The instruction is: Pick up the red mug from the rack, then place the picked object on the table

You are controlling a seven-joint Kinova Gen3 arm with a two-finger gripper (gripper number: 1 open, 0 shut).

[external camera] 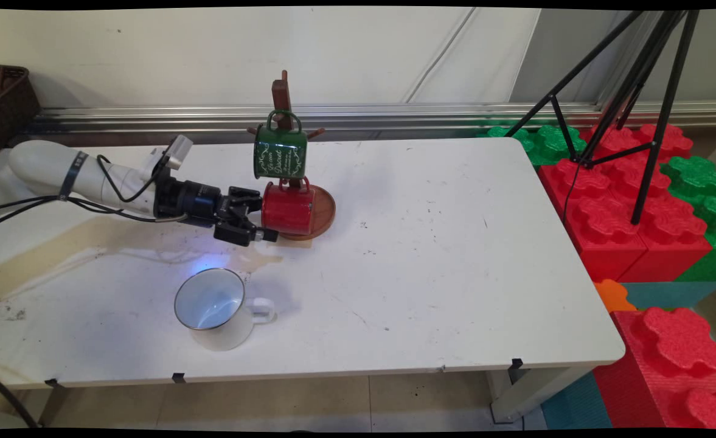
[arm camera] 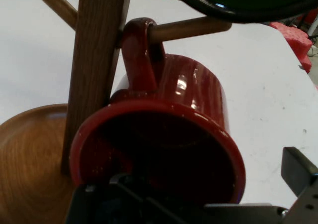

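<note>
Two cameras: one fixed above the table's near side, one riding on the hand.

My main view looks down across the white tabletop toward the wall behind its far edge, taking in most of the top. My hand view sits very close, looking along the gripper into the red mug's mouth. Both share that red mug and the wooden mug stand near the far edge.

Mug rack at the tabletop's back, one mug hung high, another mug hung low, hand at its left, third mug standing nearer, left of centre
</note>
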